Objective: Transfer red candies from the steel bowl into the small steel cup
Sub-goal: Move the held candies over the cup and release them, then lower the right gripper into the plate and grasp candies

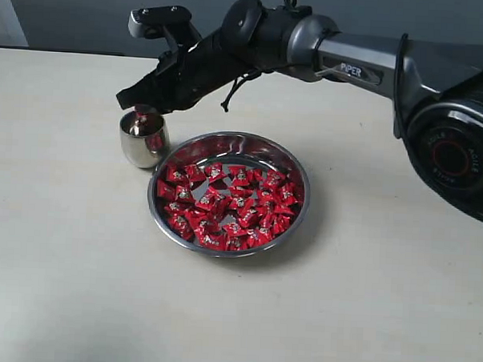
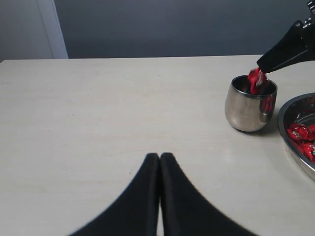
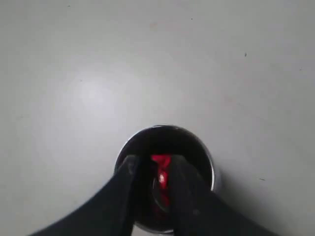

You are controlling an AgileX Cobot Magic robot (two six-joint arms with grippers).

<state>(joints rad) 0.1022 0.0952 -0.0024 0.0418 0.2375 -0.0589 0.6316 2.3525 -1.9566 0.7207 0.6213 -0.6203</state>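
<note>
The right gripper (image 3: 155, 161) hung over the mouth of the small rounded steel cup (image 1: 145, 149), its black fingers parted. One shiny red-wrapped candy (image 2: 255, 78) sat between the tips at rim level. Whether the tips gripped it could not be determined. The wide shallow steel bowl (image 1: 231, 136) stood just beside the cup, with the remaining red candies (image 1: 224, 204) heaped inside. The left gripper (image 2: 160, 156) was clenched and empty above the pale table (image 1: 77, 262), apart from the cup.
</note>
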